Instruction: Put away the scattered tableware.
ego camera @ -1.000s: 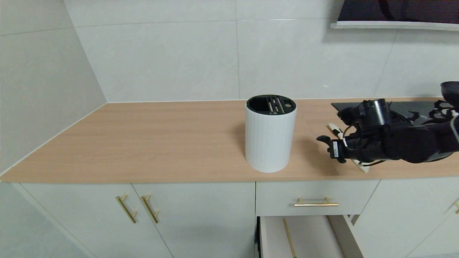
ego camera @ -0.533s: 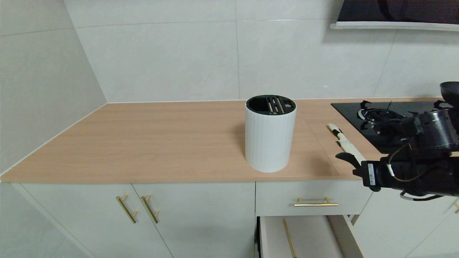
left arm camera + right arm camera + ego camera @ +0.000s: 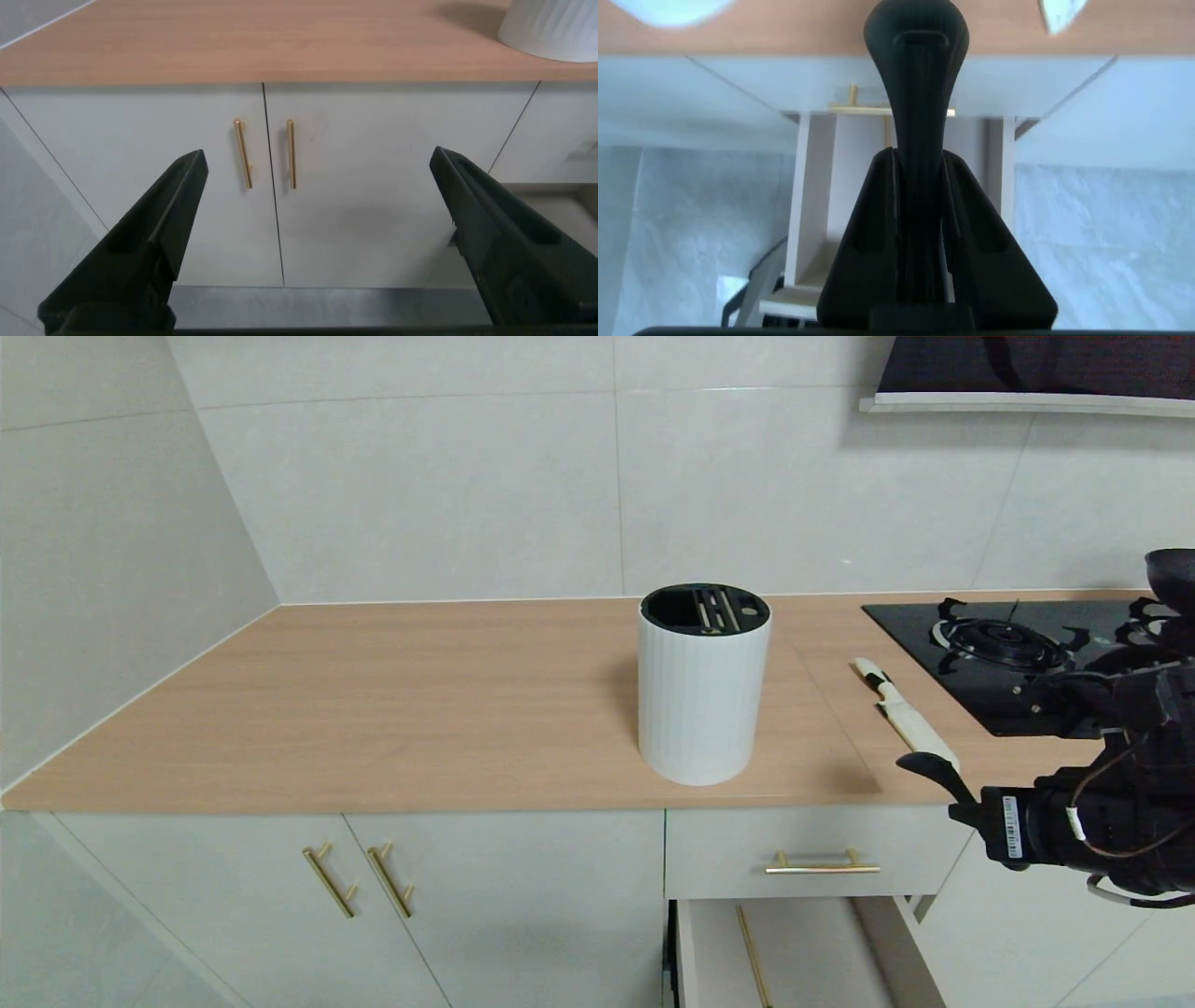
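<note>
just off the wooden counter (image 3: 420, 709), right gripper (image 3: 924, 765) clamped on a black spoon-like utensil; next: carry it to the open drawer, put it in.

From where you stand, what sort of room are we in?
Most likely a home kitchen: a black gas hob is set into the light wood-look countertop, white cabinets with gold bar handles sit below it, and a white ribbed cylindrical utensil holder stands on top.
</note>
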